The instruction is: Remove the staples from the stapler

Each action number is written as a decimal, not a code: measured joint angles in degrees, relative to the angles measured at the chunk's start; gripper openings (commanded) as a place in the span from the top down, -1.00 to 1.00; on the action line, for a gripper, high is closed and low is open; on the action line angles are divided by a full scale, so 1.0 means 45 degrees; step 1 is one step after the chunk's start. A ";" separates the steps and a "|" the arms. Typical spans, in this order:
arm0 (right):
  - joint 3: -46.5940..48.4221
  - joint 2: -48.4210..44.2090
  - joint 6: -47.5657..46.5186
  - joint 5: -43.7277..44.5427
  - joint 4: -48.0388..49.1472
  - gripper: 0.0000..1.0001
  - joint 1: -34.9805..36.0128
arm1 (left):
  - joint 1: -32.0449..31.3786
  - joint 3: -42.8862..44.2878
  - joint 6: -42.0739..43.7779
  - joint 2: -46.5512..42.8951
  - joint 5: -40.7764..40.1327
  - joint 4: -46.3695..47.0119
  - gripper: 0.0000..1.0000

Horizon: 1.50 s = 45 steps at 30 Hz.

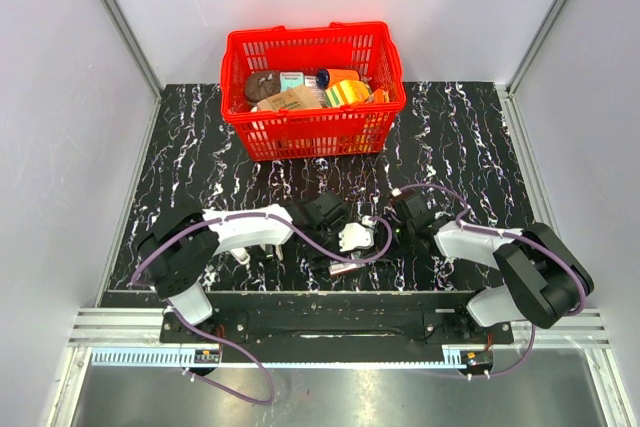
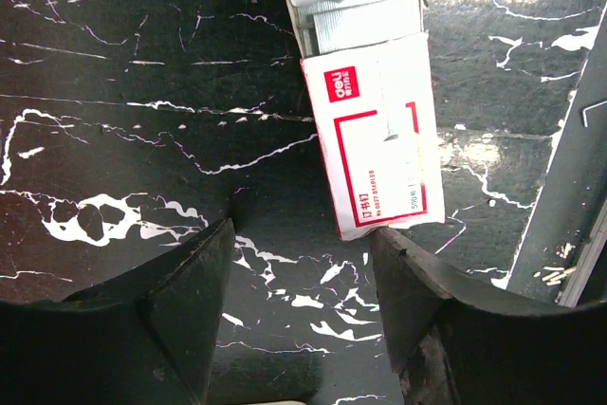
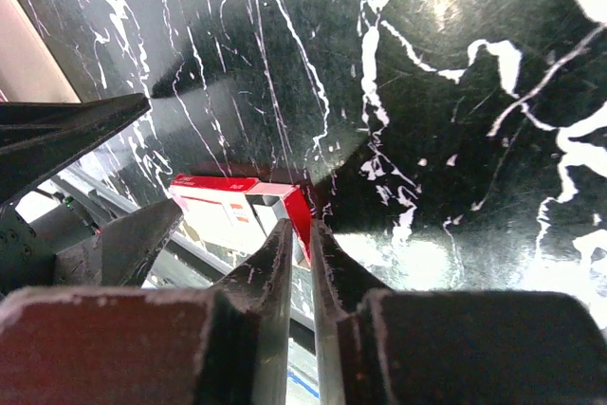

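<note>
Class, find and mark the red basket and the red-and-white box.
red basket (image 1: 313, 133): top view, on its front wall.
red-and-white box (image 2: 368, 154): left wrist view, on its printed top face.

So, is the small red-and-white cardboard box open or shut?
Open. In the left wrist view the small red-and-white cardboard box is slid partly open, with grey staple strips bared at its far end.

A red basket (image 1: 313, 132) stood at the far middle of the black, white-veined table (image 1: 480, 147). It held a brown bag (image 1: 290, 100), a yellow packet (image 1: 347, 93) and other small goods. Nearer the front edge, 1 red-and-white box (image 2: 375, 149) was held tilted by the right gripper, its far end open and showing grey rows inside. Pale walls (image 1: 60, 97) closed in 3 sides.
</note>
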 measured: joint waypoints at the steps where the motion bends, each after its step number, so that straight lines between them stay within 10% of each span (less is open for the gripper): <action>1: -0.0019 0.0000 0.0058 -0.0010 0.0058 0.67 0.0039 | 0.0000 0.0024 -0.0005 0.0024 0.0000 -0.0010 -0.27; 30: -0.0772 -0.1064 0.0743 -0.0758 0.0724 0.38 0.0525 | -0.0024 0.0136 0.0000 0.0112 -0.0136 0.0000 -0.23; 45: -0.0777 -0.0534 0.0646 -0.0389 0.0015 0.81 0.0520 | -0.0024 0.0136 -0.0005 0.0112 -0.0136 -0.0005 -0.23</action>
